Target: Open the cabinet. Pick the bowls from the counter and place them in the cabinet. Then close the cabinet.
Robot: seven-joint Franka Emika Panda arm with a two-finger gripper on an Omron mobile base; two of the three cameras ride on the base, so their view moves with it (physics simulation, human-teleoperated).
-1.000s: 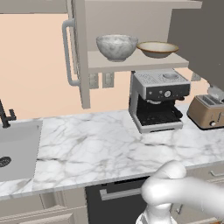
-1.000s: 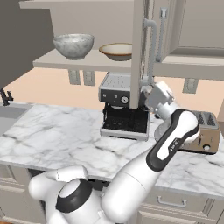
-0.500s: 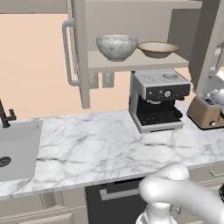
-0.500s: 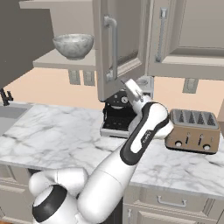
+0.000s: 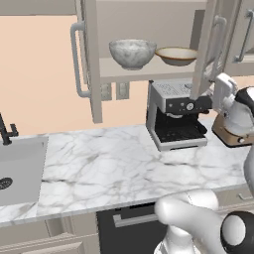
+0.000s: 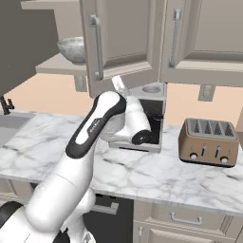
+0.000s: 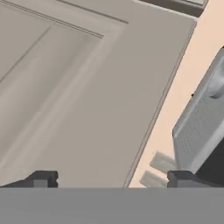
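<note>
Gripper (image 7: pixel 109 179) spread wide, nothing held; cabinet door (image 7: pixel 83 87) panel seen just ahead of fingers (image 7: pixel 41 178), bowls (image 5: pixel 132 52) shelved.

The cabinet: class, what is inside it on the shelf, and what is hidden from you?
Inside the cabinet, the grey-white marbled bowl and the tan bowl sit side by side on its shelf. The right door covers the shelf's right end.

Right cabinet door (image 6: pixel 126 42) hides the tan bowl; marbled bowl (image 6: pixel 71 49) half covered
</note>
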